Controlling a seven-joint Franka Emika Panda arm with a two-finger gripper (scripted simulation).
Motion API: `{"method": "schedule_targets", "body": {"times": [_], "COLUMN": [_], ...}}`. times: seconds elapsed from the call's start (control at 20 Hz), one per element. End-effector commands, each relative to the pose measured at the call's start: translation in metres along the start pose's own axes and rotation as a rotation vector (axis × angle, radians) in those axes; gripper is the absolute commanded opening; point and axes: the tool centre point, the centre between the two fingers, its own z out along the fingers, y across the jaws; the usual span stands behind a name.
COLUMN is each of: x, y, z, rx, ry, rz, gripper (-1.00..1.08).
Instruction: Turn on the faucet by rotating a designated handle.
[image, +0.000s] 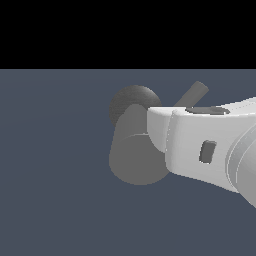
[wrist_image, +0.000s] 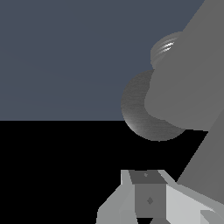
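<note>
**grip_newbie:** Faucet (image: 134, 160) sits about dead centre of the exterior view, a bit right of the middle. Fat matte grey cylinder, flat round end face pointing toward the lower part of the frame, darker round base (image: 131, 100) behind it toward the upper middle. But biggest thing on screen is the robot: the glossy white arm (image: 210, 150) comes in from the right edge and fills the middle of the right half, overlapping the cylinder's right side. Floor (image: 50, 175) is plain slate blue, with a black band across the top.

**panda_wrangler:** Yep. In the wrist view the faucet body (wrist_image: 188, 87) is huge, taking up the upper right and running down the right edge. The darker rounded base (wrist_image: 140, 109) pokes out beside it near the middle, and there's a ribbed bit (wrist_image: 166, 46) higher up. Where's the handle though?

**grip_newbie:** Handle (image: 192, 93) is the thin grey rod sticking up and to the right from behind the white arm, upper right of centre in the exterior view. Only its far end shows; the rest is hidden by the arm. Can't pick it out for sure from the wrist cam.

**panda_wrangler:** And the gripper (wrist_image: 148, 199)?

**grip_newbie:** Only a slice of it at the bottom centre of the wrist view, white casing with a grey block in the middle. Fingertips are out of frame there, and the exterior view hides them behind the arm. So whether the jaws are apart or together, I can't tell, nor if they're touching the handle.
</note>
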Motion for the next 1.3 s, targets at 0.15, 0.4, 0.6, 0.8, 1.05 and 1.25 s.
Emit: {"method": "schedule_targets", "body": {"times": [0.15, 0.4, 0.6, 0.8, 1.05, 1.25], "x": [-0.032, -0.045, -0.055, -0.062, -0.027, -0.035], "y": [0.028, 0.042, 0.053, 0.061, 0.050, 0.065], "z": [0.002, 0.002, 0.002, 0.001, -0.002, -0.002], "rx": [-0.025, -0.028, -0.030, -0.031, 0.005, -0.002], "ry": [-0.063, -0.077, -0.088, -0.097, -0.008, -0.026], "rz": [-0.006, -0.009, -0.010, -0.011, -0.001, -0.003], "gripper": [-1.00, -1.00, -1.00, -1.00, -1.00, -1.00]}}
